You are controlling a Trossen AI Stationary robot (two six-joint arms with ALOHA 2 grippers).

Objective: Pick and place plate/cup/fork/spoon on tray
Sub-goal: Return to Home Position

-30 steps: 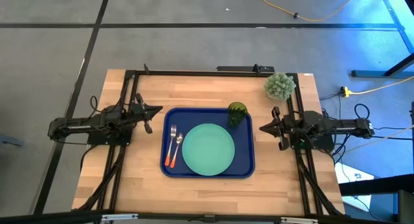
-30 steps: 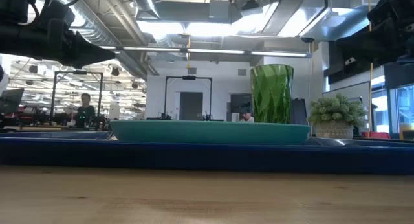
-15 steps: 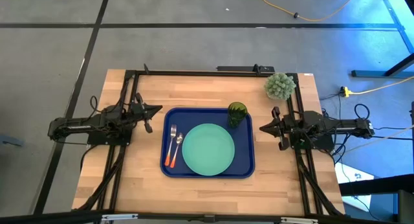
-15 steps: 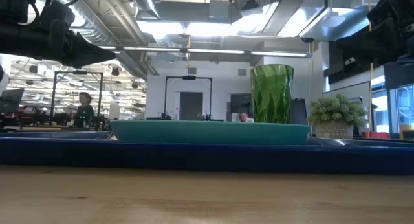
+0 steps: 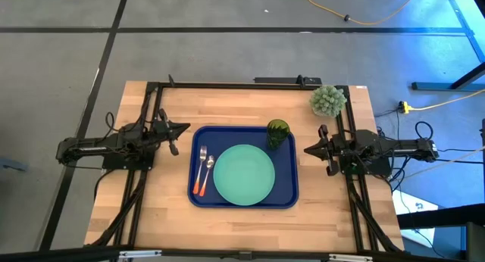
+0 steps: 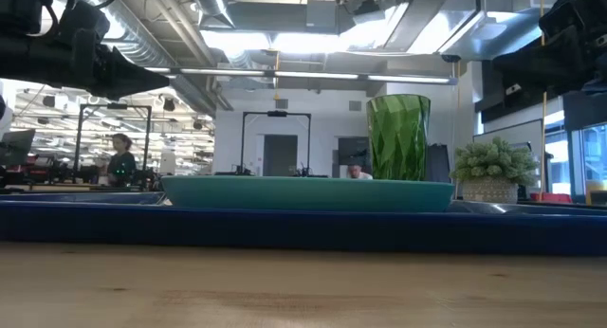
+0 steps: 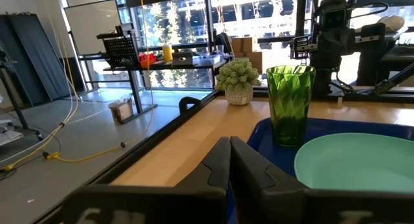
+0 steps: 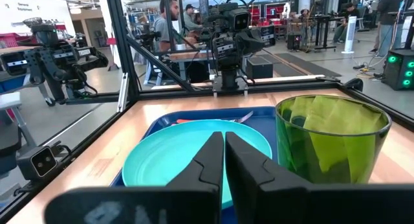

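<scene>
Left gripper closed, empty | right gripper closed, empty | tray between them, holding plate, cup, fork, spoon.

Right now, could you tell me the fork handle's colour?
The fork handle is orange; high view.

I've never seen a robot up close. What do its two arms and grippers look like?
The left arm and right arm are slim, matte black and jointed, with thin black cables looping beside them. The left gripper and right gripper each end in two dark, tapering fingers.
</scene>
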